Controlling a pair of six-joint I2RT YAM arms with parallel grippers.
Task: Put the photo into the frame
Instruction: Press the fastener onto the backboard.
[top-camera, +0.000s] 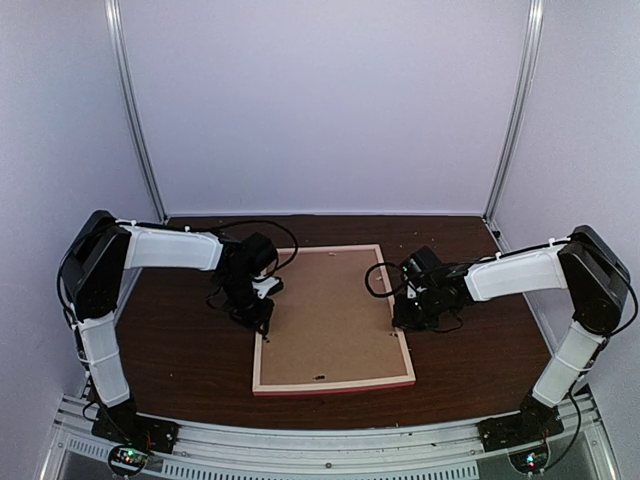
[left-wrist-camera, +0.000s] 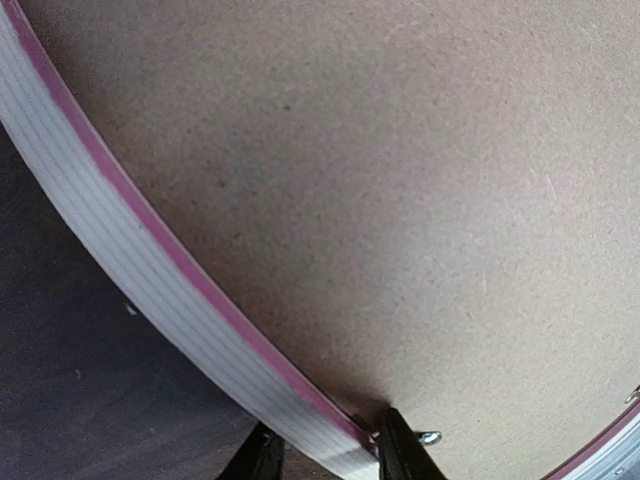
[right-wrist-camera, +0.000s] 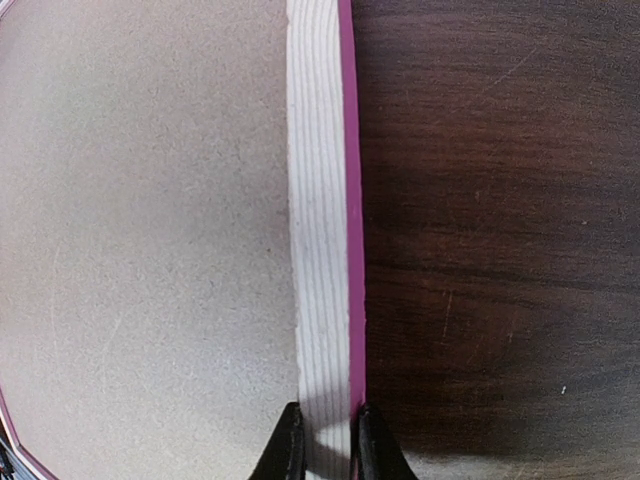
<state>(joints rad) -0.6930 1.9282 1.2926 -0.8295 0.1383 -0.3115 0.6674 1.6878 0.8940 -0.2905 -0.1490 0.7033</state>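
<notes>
Dark table (top-camera: 180, 370) beneath the frame (top-camera: 335, 384), backing board (top-camera: 325, 320) up, left claw (left-wrist-camera: 327, 428) part open around one rail and right claw (right-wrist-camera: 328, 410) pinching the other.

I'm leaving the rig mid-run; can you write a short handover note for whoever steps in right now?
Left end effector: part open across the left rail of the pink-edged rectangular wooden picture frame.
Right end effector: closed across its right rail.
Frame lies back-up on the dark wooden table, plain brown backing board seated in it.
Photo not in view; cannot tell whether it is under the board.
Left: confirm the photo is inside, then fasten the backing.
</notes>
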